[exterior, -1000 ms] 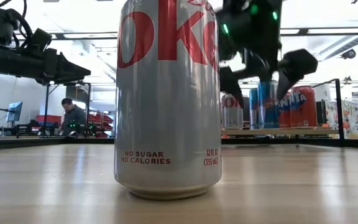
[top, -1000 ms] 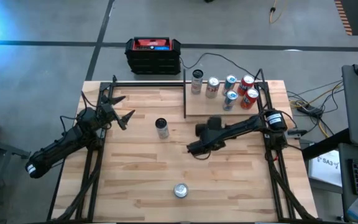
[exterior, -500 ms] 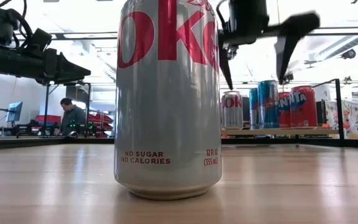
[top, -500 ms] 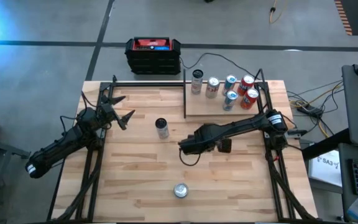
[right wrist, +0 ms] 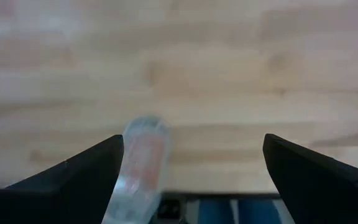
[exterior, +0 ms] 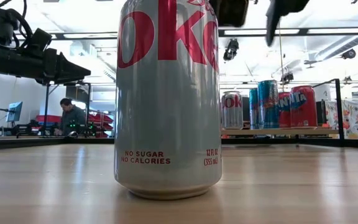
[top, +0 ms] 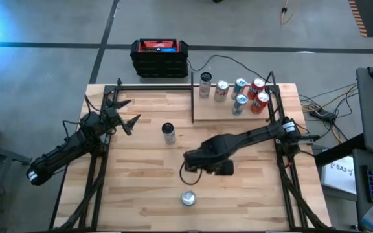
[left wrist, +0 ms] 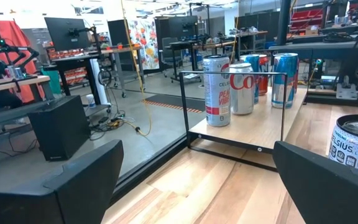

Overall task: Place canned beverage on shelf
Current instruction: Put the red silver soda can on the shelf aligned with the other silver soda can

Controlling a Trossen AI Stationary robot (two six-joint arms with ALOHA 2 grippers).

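- Shelf (top: 238, 110) sits at your table's far right, six cans already on it.
- Diet Coke can (top: 188, 198) stands near the front edge.
- Your right gripper (top: 190, 173) hovers just behind it, fingers spread wide, empty.
- Left gripper (top: 125, 116) waits at left, wide open too.

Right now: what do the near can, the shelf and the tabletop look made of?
Near can: thin metal, likely aluminium; glossy silver sheen, printed red lettering.
Shelf: light wood board, matte, edged by thin black rods, apparently metal.
Tabletop: butcher-block wood; visible glued strips, soft satin reflection in the low view.
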